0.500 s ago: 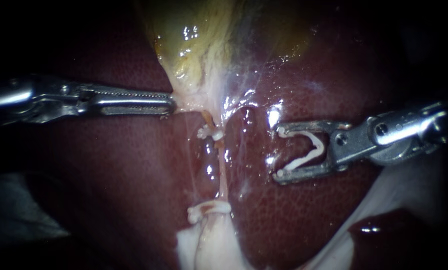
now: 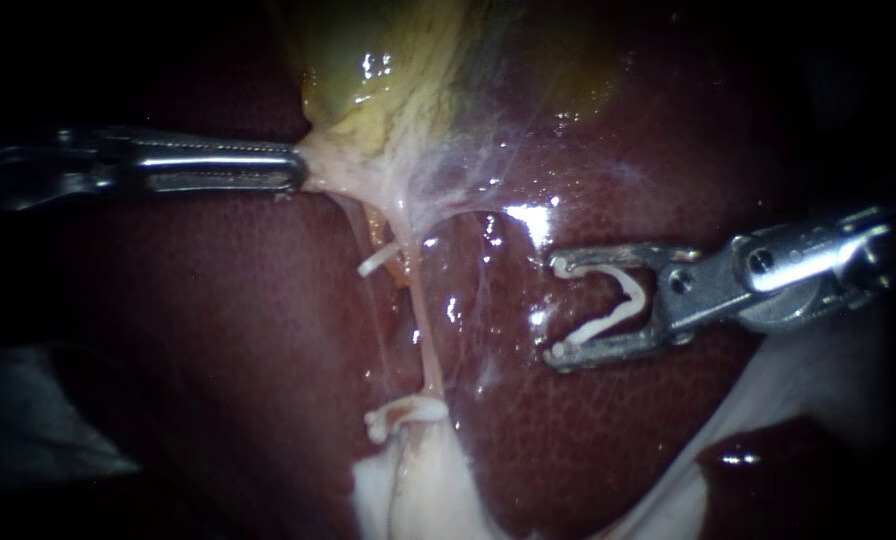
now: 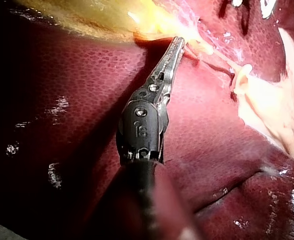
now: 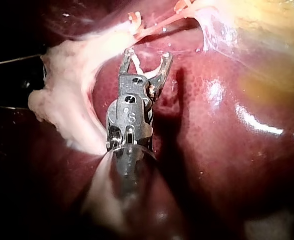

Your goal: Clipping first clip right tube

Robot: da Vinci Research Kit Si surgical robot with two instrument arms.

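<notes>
Open clip (image 2: 613, 300), white and V-shaped, sits cradled in the wide-spread jaws of the right instrument (image 2: 561, 308), both jaws bearing on its legs. It hangs over the liver (image 2: 218, 330), near the taut tube (image 2: 423, 320) but clear of it. The left instrument (image 2: 298, 168) has its jaws clamped on the neck of the gallbladder (image 2: 388, 90), holding it stretched. An upper clip (image 2: 376, 263) is already fastened on the cut orange stump beside the taut tube, and a lower clip (image 2: 398, 412) at the tube's base. Which strand is the right tube I cannot tell. By my judgement loading is done; approach, straddling and closure remain.
</notes>
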